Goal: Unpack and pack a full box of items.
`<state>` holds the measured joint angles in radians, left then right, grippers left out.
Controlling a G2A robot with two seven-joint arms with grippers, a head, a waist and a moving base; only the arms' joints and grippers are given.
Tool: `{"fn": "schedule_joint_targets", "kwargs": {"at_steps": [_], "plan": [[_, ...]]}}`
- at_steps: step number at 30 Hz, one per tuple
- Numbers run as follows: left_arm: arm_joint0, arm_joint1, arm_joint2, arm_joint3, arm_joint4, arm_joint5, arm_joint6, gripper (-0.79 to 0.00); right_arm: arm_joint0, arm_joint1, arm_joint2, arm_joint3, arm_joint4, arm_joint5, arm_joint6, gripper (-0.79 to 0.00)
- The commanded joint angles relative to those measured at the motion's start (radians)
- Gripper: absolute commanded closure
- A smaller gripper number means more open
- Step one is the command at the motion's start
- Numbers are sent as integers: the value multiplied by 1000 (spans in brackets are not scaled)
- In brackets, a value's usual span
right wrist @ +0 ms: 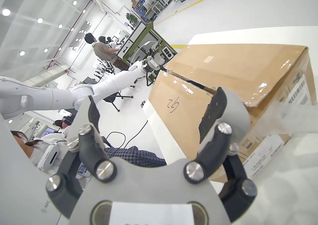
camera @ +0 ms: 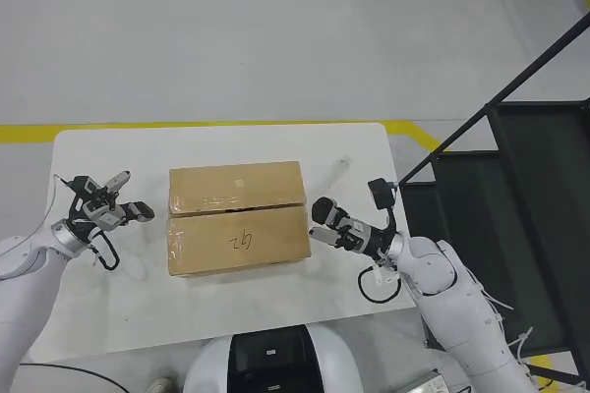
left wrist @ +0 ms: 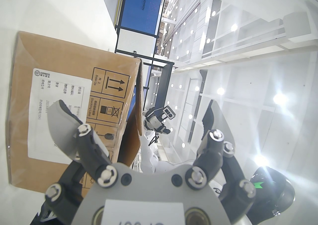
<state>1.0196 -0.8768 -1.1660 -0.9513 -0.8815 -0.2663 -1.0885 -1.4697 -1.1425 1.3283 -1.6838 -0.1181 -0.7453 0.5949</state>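
The table [camera: 79, 295] was white, and the box [camera: 238, 218] sat in the middle of it. Its two top flaps [camera: 238, 187] lay down shut, so nothing was out yet. I think opening it was my job right then. My left claw [camera: 133, 195] hung just beside one short end of the box, and my right claw [camera: 320, 221] just beside the other. Both were wide with nothing in them, and neither touched the box. The crack [camera: 238, 206] between the flaps ran from one claw to the other. The tape [right wrist: 182, 85] on it looked torn near my right claw. To do it well, I thought I should slip one finger under a flap edge at the crack and lift slowly, while the other claw held the box down so it would not slide
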Motion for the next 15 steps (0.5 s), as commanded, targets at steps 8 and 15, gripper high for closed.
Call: {"fn": "schedule_joint_targets", "kwargs": {"at_steps": [8,15], "plan": [[14,28,-66,-70,169,-212,-172,-785,18,26,-14,-3,254,110,330,-785],[69,66,-132,-188,291,-280,-185,-785,20,46,24,55,501,152,520,-785]]}}
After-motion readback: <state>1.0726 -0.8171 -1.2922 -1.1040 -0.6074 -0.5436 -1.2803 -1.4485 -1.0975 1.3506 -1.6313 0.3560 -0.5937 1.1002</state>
